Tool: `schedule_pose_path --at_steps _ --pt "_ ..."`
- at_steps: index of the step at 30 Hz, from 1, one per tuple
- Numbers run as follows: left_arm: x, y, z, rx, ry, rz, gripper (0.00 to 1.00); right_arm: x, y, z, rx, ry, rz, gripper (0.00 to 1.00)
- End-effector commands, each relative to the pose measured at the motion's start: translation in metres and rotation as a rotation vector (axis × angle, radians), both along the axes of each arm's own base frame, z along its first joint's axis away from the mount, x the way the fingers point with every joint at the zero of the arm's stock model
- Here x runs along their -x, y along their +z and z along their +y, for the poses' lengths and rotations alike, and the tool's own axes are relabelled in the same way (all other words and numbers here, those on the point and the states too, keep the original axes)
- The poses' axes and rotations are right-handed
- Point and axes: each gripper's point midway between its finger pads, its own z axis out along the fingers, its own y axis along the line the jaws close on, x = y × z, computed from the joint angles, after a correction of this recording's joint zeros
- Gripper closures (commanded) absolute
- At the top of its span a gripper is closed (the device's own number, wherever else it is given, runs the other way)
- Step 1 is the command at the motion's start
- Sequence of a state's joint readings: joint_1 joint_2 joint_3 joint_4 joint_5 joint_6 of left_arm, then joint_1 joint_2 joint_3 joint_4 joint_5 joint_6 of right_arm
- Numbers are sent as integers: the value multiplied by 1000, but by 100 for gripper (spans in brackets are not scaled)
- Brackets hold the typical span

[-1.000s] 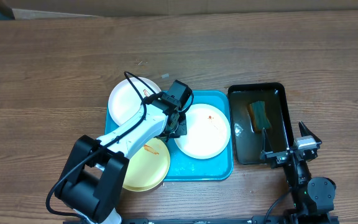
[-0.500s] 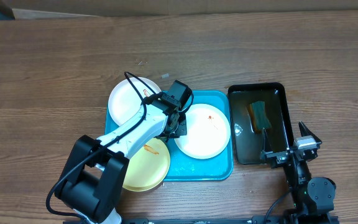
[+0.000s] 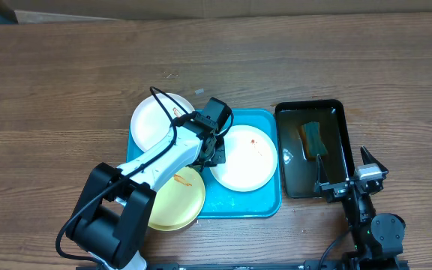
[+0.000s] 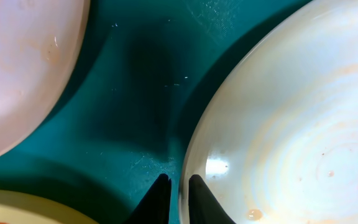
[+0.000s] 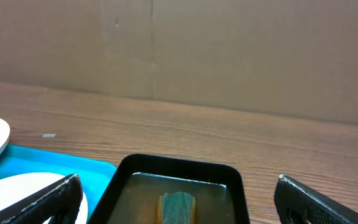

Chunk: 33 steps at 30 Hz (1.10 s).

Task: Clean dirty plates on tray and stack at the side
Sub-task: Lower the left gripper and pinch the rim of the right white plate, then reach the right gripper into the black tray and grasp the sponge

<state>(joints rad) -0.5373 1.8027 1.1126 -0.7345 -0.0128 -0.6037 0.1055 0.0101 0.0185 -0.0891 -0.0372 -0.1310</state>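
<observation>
Evidently the left gripper (image 4: 178,179) is pinching the left rim of the right plate (image 3: 244,159). Its two dark fingertips are standing almost together, one on the tray side and one over the plate's face. The rim is running between them, so I am reading this as a thin grip on that plate, not an empty close.

The plate is lying flat on the right half of the tray (image 3: 265,206), its orange smear (image 3: 254,141) showing, so the wiping is not yet done. The back plate (image 3: 156,120) is overhanging the tray's far left corner. The yellow plate (image 3: 177,196) is overhanging its near left edge, and both are showing marks too.

To do this lift well, the arm should be raising the rim slowly. A wide plate held by one edge is going to lever against the fingers and may slip or swing. Keeping the far edge resting on the tray while tilting would be easing that load.

The left arm is reaching diagonally from its near-left base across the yellow plate. Its wrist is pointing down at the tray between the two white plates.

The right gripper (image 5: 179,180) is hanging wide open and holding nothing. It is at the near end of the black tray (image 3: 328,112), where the sponge (image 3: 312,139) is lying
</observation>
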Motion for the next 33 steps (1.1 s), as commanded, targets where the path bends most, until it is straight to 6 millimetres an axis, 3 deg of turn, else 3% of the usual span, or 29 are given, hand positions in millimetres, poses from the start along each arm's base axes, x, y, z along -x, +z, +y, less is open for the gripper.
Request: schedule_pose_path --at_steps 1,6,9,15,20,26,29,33 --pt "4 -6 2 -20 1 9 86 0 -2 -1 0 -3 -3 0" --pt "4 -6 2 -18 0 8 95 0 -2 2 -2 9 -4 0" --pt "4 -6 2 -19 1 9 96 2 1 11 -38 62 -7 0" --pt "2 -6 7 -16 50 12 96 6 41 10 -227 69 -95 0" --pt "-6 -6 21 -25 94 6 96 15 84 0 -248 19 -87 0" --pt "-14 -6 34 -35 148 -6 96 9 124 -15 -212 -95 97 0" --pt "-14 -5 34 -35 145 -8 96 -6 128 -13 -149 -105 236 0" --pt "-14 -6 34 -38 126 -8 96 -30 117 -11 -106 -124 472 0"
